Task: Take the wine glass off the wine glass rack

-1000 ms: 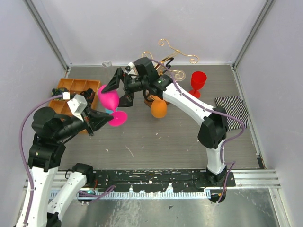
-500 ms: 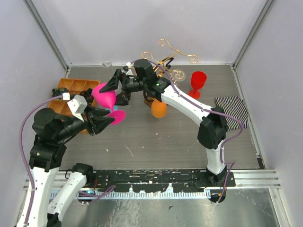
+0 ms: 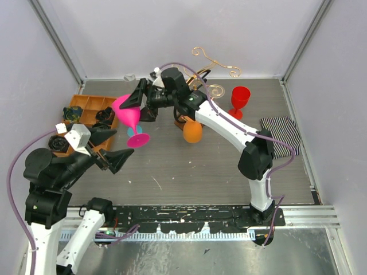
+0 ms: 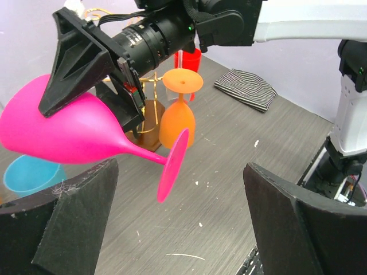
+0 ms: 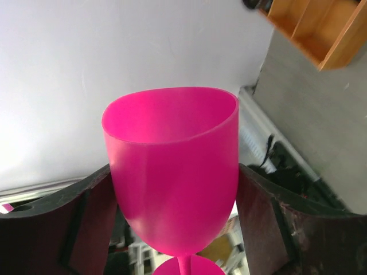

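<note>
The pink wine glass point(image 3: 127, 110) hangs tilted over the table's left half, its foot point(image 3: 138, 139) lowest. My right gripper point(image 3: 133, 107) is shut on its bowl. In the right wrist view the bowl point(image 5: 172, 166) fills the gap between both fingers point(image 5: 86, 223). My left gripper point(image 3: 123, 142) stands open just short of the foot, touching nothing; in its own view the glass point(image 4: 74, 134) floats ahead of the wide jaws. The gold wine glass rack point(image 3: 213, 62) stands at the back, with an orange glass point(image 3: 192, 132) hanging from it upside down.
A red glass point(image 3: 239, 100) stands upright right of the rack. A wooden tray point(image 3: 86, 106) with compartments lies at the left. A blue cup point(image 4: 28, 175) sits below the pink bowl. A striped cloth point(image 3: 281, 134) lies at the right edge.
My left gripper opened, let go of the pink glass's foot and drew back toward the near left. The right gripper closed on the bowl and now carries the glass alone.
</note>
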{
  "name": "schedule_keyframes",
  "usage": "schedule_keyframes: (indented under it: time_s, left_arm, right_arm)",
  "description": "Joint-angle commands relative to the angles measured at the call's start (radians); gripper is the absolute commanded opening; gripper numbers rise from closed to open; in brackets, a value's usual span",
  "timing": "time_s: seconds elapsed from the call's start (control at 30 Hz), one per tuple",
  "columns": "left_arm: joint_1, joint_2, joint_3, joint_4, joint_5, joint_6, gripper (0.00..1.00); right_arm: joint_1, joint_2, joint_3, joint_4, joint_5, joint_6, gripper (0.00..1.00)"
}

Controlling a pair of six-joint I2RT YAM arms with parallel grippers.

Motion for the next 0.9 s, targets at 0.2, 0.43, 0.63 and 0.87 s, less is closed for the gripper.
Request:
schedule_keyframes:
  time_s: [0.2,0.43,0.63,0.87]
  left_arm:
    - [0.001,-0.033,0.072,-0.093,-0.148,-0.025,0.98]
    - [0.001,-0.003,0.087,-0.143,-0.193,-0.065,0.98]
    - [0.002,0.060,0.027,-0.228,-0.013,-0.146,0.72]
    - [0.002,-0.089,-0.112,-0.280,-0.046,-0.257,0.66]
  right_arm:
    - [0.121,-0.163,-0.107,-0.039,0.734,-0.725,0.60]
    - [0.225,-0.265,-0.441,0.286,1.009,-0.963,0.60]
    - [0.283,-0.280,-0.504,0.407,1.108,-1.040,0.59]
    - [0.290,-0.286,-0.538,0.499,1.104,-1.098,0.61]
